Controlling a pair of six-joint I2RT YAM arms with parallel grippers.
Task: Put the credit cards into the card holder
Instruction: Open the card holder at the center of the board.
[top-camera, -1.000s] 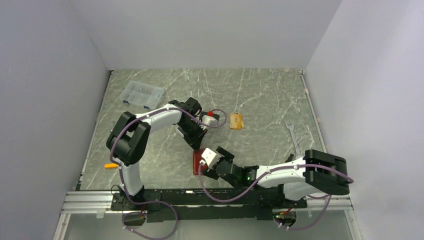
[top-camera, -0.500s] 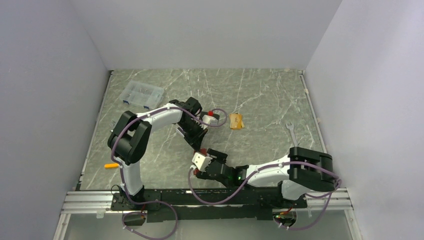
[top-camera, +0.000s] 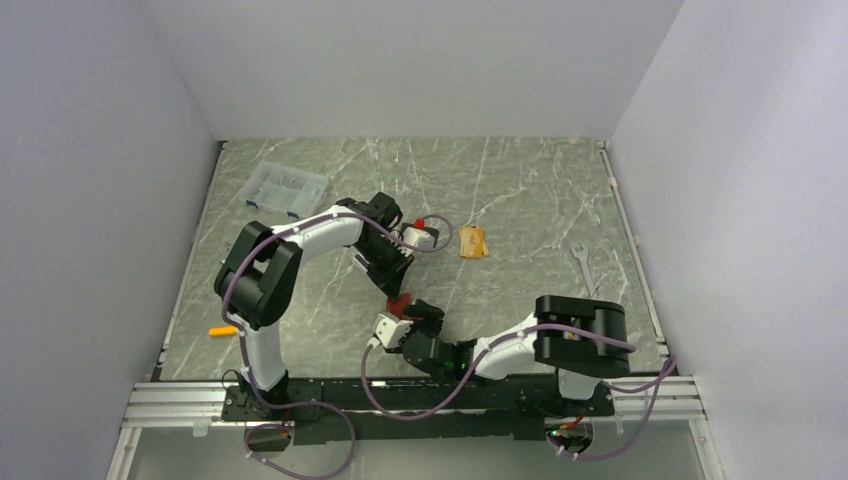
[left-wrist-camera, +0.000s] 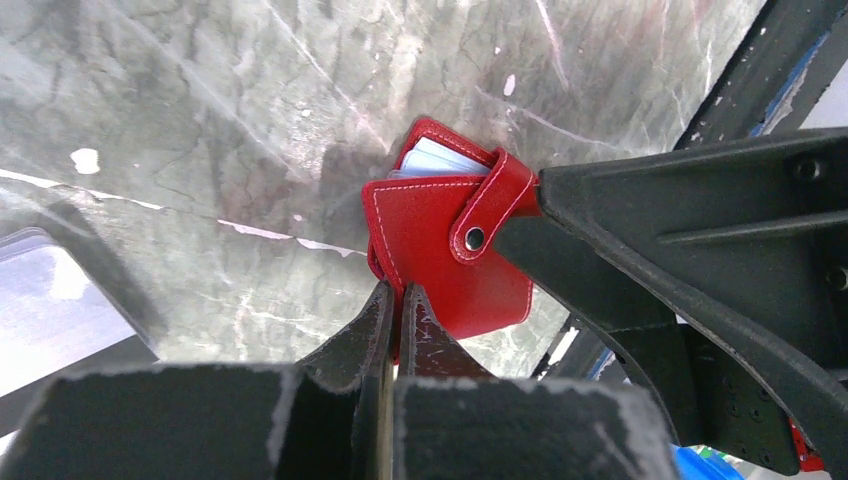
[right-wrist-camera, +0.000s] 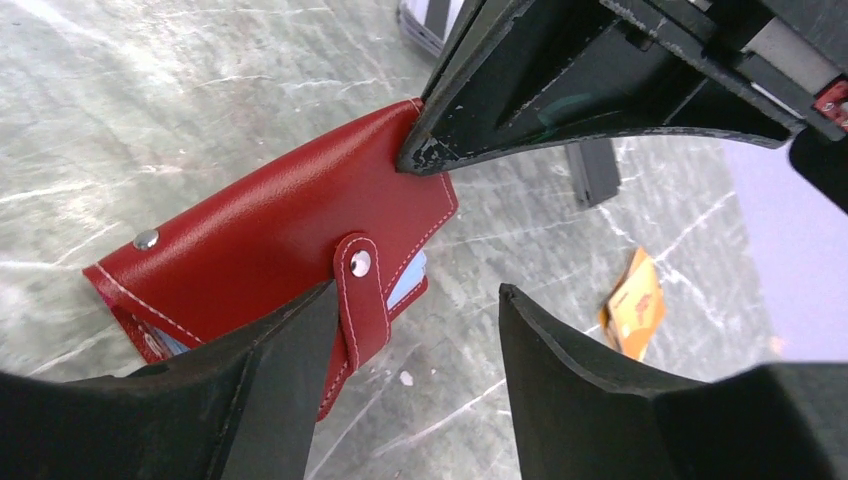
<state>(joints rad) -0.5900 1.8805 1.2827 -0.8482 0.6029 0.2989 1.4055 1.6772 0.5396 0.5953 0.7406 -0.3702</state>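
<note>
Status check: cards into holder.

- The holder (left-wrist-camera: 440, 250) is sitting near the middle of the near edge of the tabletop (top-camera: 520, 200), between the 2 arms. It is lying folded, red leather outward, with its strap (right-wrist-camera: 357, 290) wrapping over 1 edge.
- The left fingers (left-wrist-camera: 355, 340) are clenching tight on the holder's edge and pinning it in place.
- The right fingers (right-wrist-camera: 270, 390) are standing parted and grasping nothing. 1 appears to be touching the strap side of the holder; the other is hanging over bare tabletop.
- Pale blue-white edges (left-wrist-camera: 440, 158) are peeking out under the flap. I cannot tell whether these are cards or only sleeves.
- The top view is showing no loose card that I can pick out. In the right wrist view a dark rectangle (right-wrist-camera: 595, 170) is showing beyond the holder; I cannot tell whether it is a card or part of the left arm.

Judgement: loading is looking mostly finished, since the holder is folded over and nothing is being carried. The step in hand seems to be closing it at the strap. I cannot tell whether the snap is fastened. Remaining work: confirming that no card is lying outside, pressing the snap home, and letting go.
</note>
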